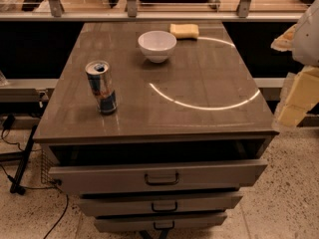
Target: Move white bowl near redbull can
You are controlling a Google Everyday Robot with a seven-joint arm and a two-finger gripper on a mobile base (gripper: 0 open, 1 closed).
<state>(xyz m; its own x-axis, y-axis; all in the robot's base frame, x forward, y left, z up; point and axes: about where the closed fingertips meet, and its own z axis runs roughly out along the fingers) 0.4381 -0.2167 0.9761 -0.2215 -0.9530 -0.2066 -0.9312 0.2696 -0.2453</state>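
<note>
Grey-brown tabletop on a three-drawer cabinet, seen from the front and from above. Toward the back edge, a little left of centre: white bowl, upright on its narrow foot, glossy under the room light. Just behind it and to its right, close but apart: yellow sponge, lying flat near the rear edge. On the left front part of the top: redbull can, upright, blue and silver with red marks, pull-tab end up, well apart from the white bowl, with bare surface between the two. Across the right half of the top: curved reflection, a thin, broken ring of light. At the right edge of the view, off the tabletop and beside its right side: gripper, cream-coloured, below a white arm segment, well apart from both white bowl and redbull can; cannot tell how far open, nor whether anything is held. Under the top: upper drawer pulled partly out, two lower drawers set further back, each with a dark handle. On the speckled floor at left: black cables trailing past the cabinet.
</note>
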